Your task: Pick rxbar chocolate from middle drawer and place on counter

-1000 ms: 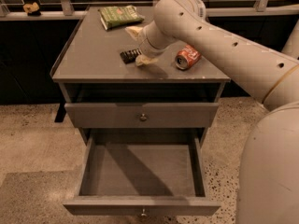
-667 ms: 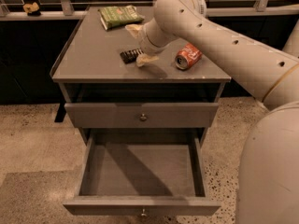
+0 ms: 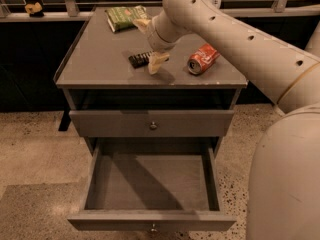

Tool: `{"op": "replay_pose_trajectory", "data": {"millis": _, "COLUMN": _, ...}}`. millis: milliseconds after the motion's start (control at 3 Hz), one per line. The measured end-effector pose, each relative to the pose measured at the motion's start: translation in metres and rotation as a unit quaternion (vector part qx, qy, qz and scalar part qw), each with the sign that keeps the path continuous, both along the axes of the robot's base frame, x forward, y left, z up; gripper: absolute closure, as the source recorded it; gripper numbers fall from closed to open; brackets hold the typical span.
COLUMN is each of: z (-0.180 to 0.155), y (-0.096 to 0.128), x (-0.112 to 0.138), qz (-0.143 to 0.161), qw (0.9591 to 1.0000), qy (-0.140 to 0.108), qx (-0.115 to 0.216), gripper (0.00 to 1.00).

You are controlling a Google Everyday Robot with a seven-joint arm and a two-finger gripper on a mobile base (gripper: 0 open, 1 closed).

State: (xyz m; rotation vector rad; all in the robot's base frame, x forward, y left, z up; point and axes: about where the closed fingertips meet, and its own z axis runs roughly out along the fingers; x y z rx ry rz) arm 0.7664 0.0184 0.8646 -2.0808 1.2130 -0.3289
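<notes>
The rxbar chocolate (image 3: 139, 59), a small black bar, lies flat on the counter (image 3: 95, 59) near its middle. My gripper (image 3: 149, 44) hovers right over the counter just right of the bar. Its cream fingers are spread apart, the lower fingertip (image 3: 156, 63) beside the bar's right end and the upper one near the green bag. The gripper holds nothing. The middle drawer (image 3: 150, 220), the lowest one, is pulled out and shows a bare grey floor.
A red soda can (image 3: 202, 59) lies on its side on the counter to the right of the gripper. A green snack bag (image 3: 125, 16) lies at the back. The knobbed drawer above (image 3: 152, 124) is closed. My arm crosses from the right.
The gripper has shifted slightly up and back from the bar, its fingers still spread wide. The bar stays where it lay on the counter.
</notes>
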Motion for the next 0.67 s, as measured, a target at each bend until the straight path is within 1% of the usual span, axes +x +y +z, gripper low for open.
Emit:
{"op": "replay_pose_trajectory", "data": {"millis": 333, "z": 0.0444, "y": -0.0014, "x": 0.0146, "qz": -0.005, "qw": 0.9981, "qy": -0.055, "qx": -0.028, "gripper": 0.00}}
{"op": "replay_pose_trajectory", "data": {"millis": 667, "z": 0.0444, "y": -0.0014, "x": 0.0146, "qz": -0.005, "qw": 0.9981, "qy": -0.055, "qx": -0.028, "gripper": 0.00}}
